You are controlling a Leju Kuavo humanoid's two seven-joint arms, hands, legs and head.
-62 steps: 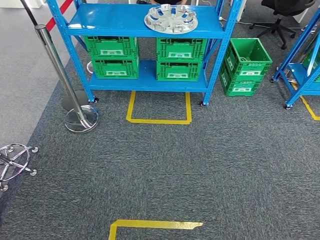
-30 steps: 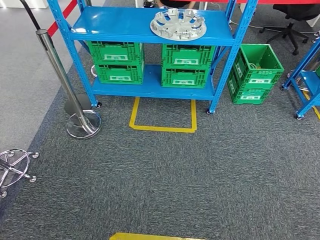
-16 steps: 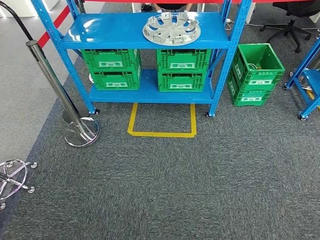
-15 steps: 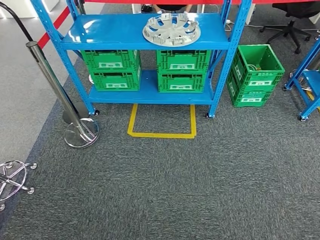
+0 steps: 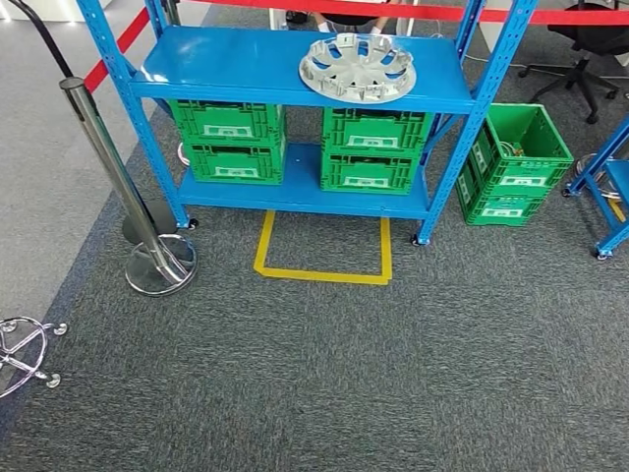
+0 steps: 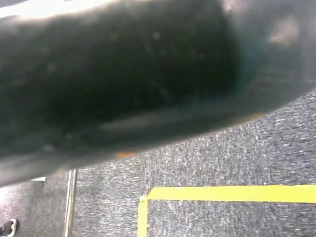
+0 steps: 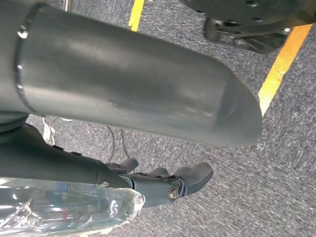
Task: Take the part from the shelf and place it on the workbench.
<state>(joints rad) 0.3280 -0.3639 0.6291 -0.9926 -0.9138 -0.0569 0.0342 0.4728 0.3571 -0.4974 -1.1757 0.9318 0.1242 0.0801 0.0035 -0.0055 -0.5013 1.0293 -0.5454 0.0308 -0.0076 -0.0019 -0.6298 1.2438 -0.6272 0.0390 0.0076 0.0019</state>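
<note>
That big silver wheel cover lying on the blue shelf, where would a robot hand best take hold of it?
Probably at the near rim of the wheel cover, coming from the front of the blue shelf. It lies flat and its front edge sits close to the shelf's front lip, so that rim is nearest. The openings between its spokes also look like places for fingers to hook.

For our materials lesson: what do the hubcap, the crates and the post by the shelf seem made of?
Hubcap: silver-grey with a soft sheen and moulded spokes; painted plastic or metal, hard to tell.
Crates: glossy green ribbed walls, likely moulded plastic.
Post: mirror-bright with reflections, probably polished steel.
</note>
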